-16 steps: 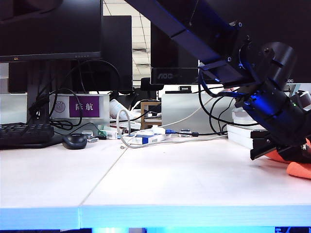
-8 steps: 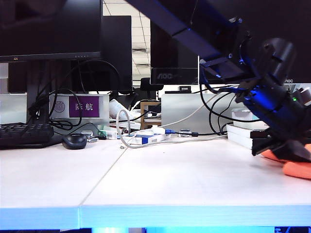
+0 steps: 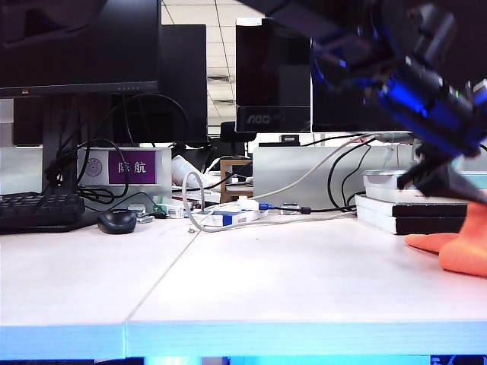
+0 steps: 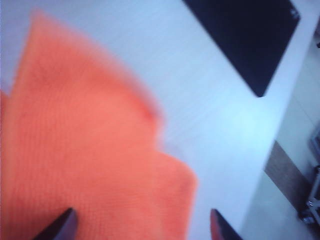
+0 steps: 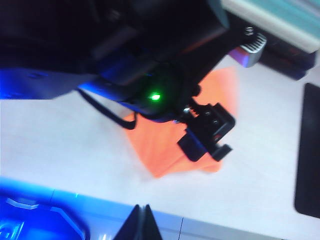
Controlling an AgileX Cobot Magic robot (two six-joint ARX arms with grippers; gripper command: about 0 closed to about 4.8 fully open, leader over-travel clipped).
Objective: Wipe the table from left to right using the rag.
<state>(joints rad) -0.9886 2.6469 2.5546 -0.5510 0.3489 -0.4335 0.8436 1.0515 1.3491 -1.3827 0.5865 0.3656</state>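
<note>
Across the bare left and middle of the table [image 3: 228, 281] nothing has moved; the change is at the far right. A second ago my left gripper [image 4: 140, 227] pressed on the rag [image 3: 460, 251]; now it has lifted, jaws opening, but the orange cloth still clings to it, drawn partly up off the table by the right edge. I judge the wipe finished. My right gripper [image 5: 141, 220] hangs above, clenched on nothing.
</note>
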